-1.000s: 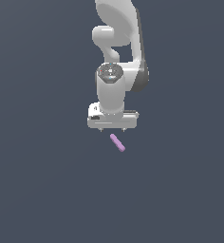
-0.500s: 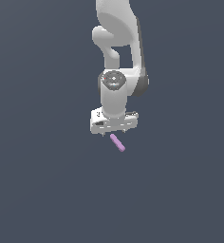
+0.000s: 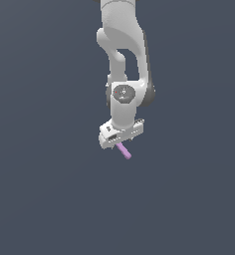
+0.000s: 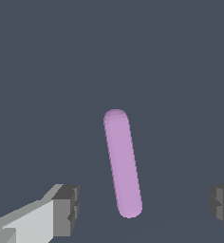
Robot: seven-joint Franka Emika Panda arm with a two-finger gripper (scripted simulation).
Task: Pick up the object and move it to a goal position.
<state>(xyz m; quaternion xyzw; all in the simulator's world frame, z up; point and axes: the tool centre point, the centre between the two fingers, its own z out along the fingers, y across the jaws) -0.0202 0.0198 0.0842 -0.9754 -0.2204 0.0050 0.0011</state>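
Fingers: my gripper [image 4: 140, 209] is spread wide, one fingertip [image 4: 66, 209] on each side of the rod, touching neither, so a straight squeeze should catch it.
Rod: the rod [image 4: 123, 163] lies on the grey floor between my fingers, crossing the line between them nearly square; that is why I sit turned like this.
Exterior: my gripper [image 3: 120, 143] sits low over the rod [image 3: 124, 151], hiding its upper end.
Change: a second ago I hung higher and level; since then I have dropped and twisted, while the rod has stayed put.
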